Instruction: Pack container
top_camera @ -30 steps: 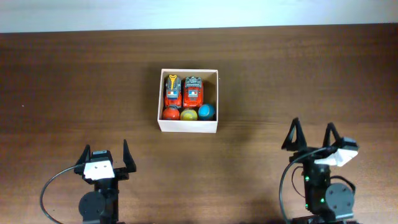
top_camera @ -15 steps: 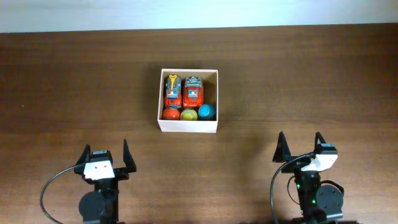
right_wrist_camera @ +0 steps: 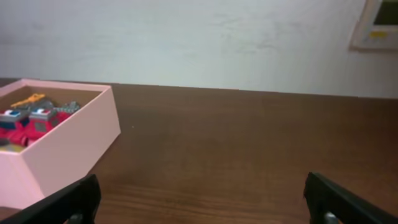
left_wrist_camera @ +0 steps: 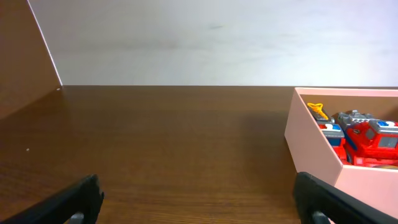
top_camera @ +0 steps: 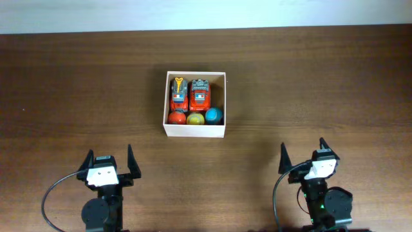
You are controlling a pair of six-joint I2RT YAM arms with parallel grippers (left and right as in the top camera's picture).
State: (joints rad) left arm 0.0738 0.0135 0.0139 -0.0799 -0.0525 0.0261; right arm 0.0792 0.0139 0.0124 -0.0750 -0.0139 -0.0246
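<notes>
The container (top_camera: 194, 129), a small cream-white square box, sits mid-table. Inside it lie two red toy cars (top_camera: 189, 94) side by side and three balls, red, yellow and blue (top_camera: 213, 116), along its near wall. The left wrist view shows the container (left_wrist_camera: 311, 134) at the right with the cars (left_wrist_camera: 367, 137) inside; in the right wrist view the container (right_wrist_camera: 68, 146) lies at the left. My left gripper (top_camera: 109, 158) stands open near the front edge, left of the box, nothing between its fingers. My right gripper (top_camera: 301, 153) is open too, at the front right, also bare.
Dark wood table (top_camera: 309, 77) all round the box, with a pale wall (left_wrist_camera: 199, 37) behind its far edge. A cable (top_camera: 51, 193) loops beside the left arm's base.
My right gripper has drawn back toward the front edge and shifted left, turning to face straight ahead. The left arm and the box have not moved.
</notes>
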